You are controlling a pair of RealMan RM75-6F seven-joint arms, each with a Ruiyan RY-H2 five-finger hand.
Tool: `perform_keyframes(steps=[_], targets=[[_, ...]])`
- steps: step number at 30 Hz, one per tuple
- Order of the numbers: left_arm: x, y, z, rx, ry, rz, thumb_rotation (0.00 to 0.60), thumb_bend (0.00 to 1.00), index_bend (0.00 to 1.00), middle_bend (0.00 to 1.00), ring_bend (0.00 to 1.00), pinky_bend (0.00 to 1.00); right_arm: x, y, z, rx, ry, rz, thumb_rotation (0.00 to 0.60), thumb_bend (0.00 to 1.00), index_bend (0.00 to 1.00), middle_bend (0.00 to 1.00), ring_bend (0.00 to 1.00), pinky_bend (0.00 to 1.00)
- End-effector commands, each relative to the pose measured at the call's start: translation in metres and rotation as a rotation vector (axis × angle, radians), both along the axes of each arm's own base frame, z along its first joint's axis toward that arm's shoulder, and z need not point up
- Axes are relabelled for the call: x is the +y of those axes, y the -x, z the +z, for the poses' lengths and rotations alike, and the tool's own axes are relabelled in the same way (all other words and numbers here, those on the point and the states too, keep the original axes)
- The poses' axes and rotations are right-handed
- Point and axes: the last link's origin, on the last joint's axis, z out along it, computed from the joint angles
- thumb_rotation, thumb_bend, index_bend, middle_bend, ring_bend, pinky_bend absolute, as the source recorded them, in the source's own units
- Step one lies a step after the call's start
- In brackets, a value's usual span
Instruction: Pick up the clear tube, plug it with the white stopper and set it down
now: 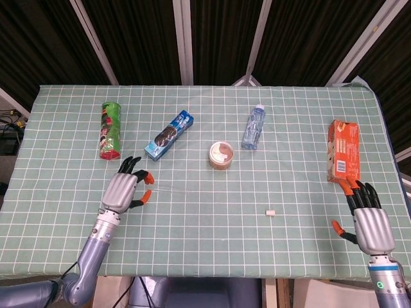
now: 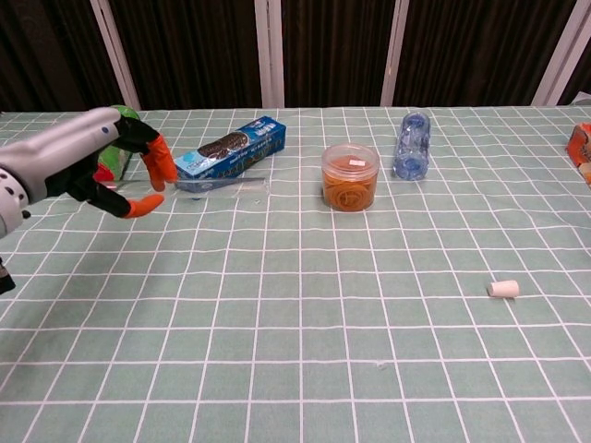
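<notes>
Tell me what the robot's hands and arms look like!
Each arm is a smooth silver-grey tube. The left hand and right hand have grey metal backs, black fingers and bright orange fingertips. A green dot sits low on the right arm, and a thin black cable hangs under the left arm.
</notes>
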Motion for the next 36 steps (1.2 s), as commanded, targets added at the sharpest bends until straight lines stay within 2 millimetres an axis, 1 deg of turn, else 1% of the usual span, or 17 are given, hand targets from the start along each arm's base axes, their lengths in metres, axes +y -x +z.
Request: perform_keyframes(steps=[1, 4, 8, 15, 18, 23, 31, 36], targets=[[0.006, -0.003, 0.013, -0.028, -0.018, -0.031, 0.6, 0.67, 0.53, 0.47, 0.09, 0.0, -0.012, -0.01, -0.013, -0.019, -0.028, 0.0, 0.6, 0.3, 0.22, 0.12, 0.04, 0.0], [0.008, -0.006, 0.024, -0.057, -0.028, -0.055, 0.6, 0.67, 0.53, 0.47, 0.09, 0.0, -0.02, -0.02, -0.029, -0.026, -0.076, -0.011, 0.6, 0.3, 0.28, 0.16, 0.06, 0.02], [0.009, -0.009, 0.035, -0.084, -0.034, -0.076, 0.6, 0.67, 0.53, 0.47, 0.09, 0.0, -0.027, -0.029, -0.048, -0.015, -0.119, -0.017, 0.6, 0.3, 0.35, 0.18, 0.08, 0.04], [0.005, -0.008, 0.046, -0.109, -0.034, -0.091, 0.6, 0.67, 0.53, 0.47, 0.09, 0.0, -0.032, -0.035, -0.085, 0.009, -0.177, -0.037, 0.6, 0.3, 0.38, 0.19, 0.08, 0.04], [0.004, -0.007, 0.049, -0.115, -0.034, -0.092, 0.6, 0.67, 0.53, 0.47, 0.09, 0.0, -0.034, -0.036, -0.096, 0.025, -0.191, -0.036, 0.6, 0.3, 0.39, 0.19, 0.08, 0.04], [0.005, -0.002, 0.049, -0.115, -0.029, -0.083, 0.6, 0.67, 0.53, 0.47, 0.09, 0.0, -0.037, -0.039, -0.111, 0.016, -0.215, -0.043, 0.6, 0.3, 0.41, 0.2, 0.08, 0.05], [0.008, 0.002, 0.048, -0.115, -0.036, -0.075, 0.6, 0.67, 0.53, 0.47, 0.09, 0.0, -0.044, -0.048, -0.13, 0.008, -0.238, -0.033, 0.6, 0.3, 0.43, 0.2, 0.09, 0.05], [0.011, 0.007, 0.049, -0.11, -0.039, -0.067, 0.6, 0.67, 0.53, 0.47, 0.09, 0.0, -0.049, -0.05, -0.139, 0.012, -0.252, -0.039, 0.6, 0.3, 0.45, 0.21, 0.09, 0.05]])
